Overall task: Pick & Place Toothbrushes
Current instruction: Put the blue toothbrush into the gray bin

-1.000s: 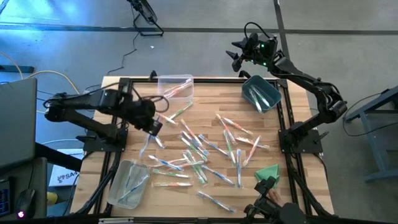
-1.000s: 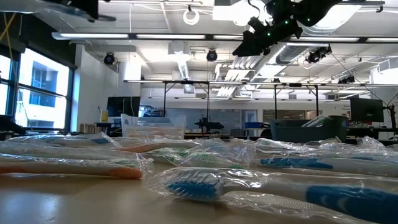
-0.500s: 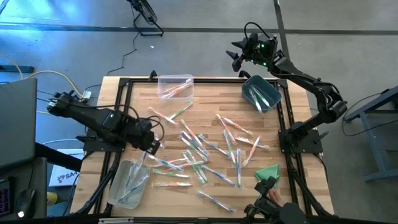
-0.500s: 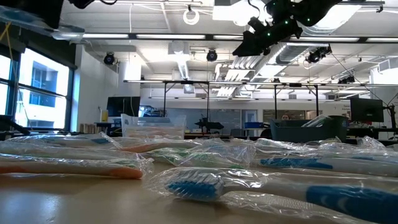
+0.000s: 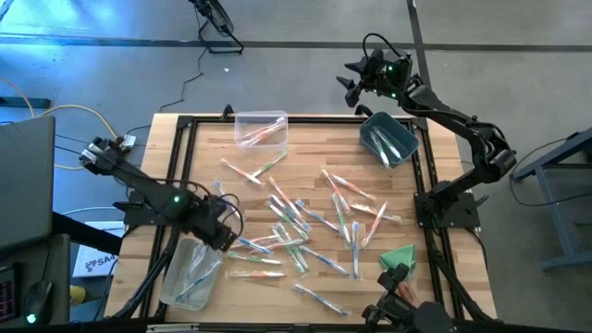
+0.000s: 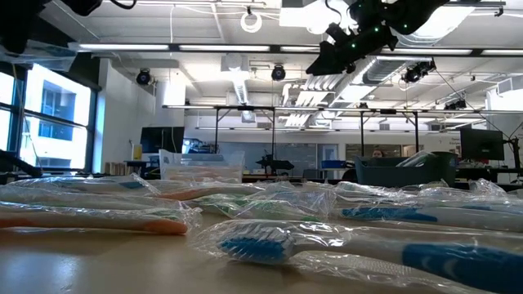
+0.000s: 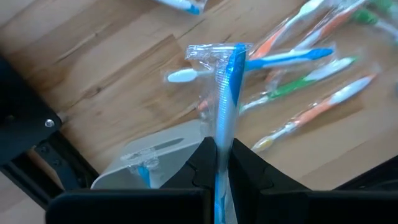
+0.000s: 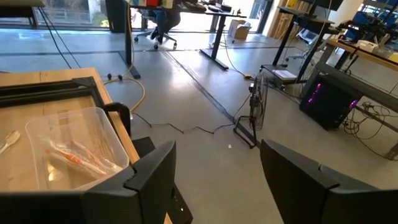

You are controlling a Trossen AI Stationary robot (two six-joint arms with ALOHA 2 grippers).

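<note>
Left gripper pinching blue toothbrush, jaws pressed together on wrapped handle; long axis running straight out ahead of jaws, handle end farthest. Clear bin sitting just below and beside jaws, holding blue brush already; drop looking like next move, left arm far nearer. Held brush looking thin, blue-white, in crinkly clear wrap. Other toothbrushes lying scattered beyond jaws on table. Right gripper waiting spread, near teal bin.
</note>
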